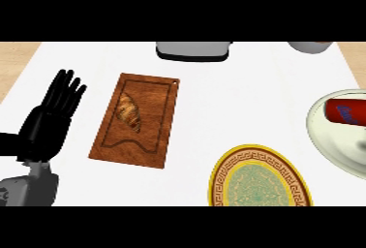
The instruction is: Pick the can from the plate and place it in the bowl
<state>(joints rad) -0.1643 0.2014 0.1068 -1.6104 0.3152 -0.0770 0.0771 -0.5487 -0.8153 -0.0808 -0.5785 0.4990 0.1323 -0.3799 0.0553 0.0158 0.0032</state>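
We see the red can on its side above the pale bowl at the right edge, the bowl cut by the frame; just beside it, toward the lower edge, sits the patterned plate with its yellow rim; our left hand stands at the far left, forearm rising from the lower edge, fingers straight and pointing up, released, grasping nothing, touching nothing; open white counter lies between it, the wooden board carrying bread, and the bowl; our right hand is out of sight.
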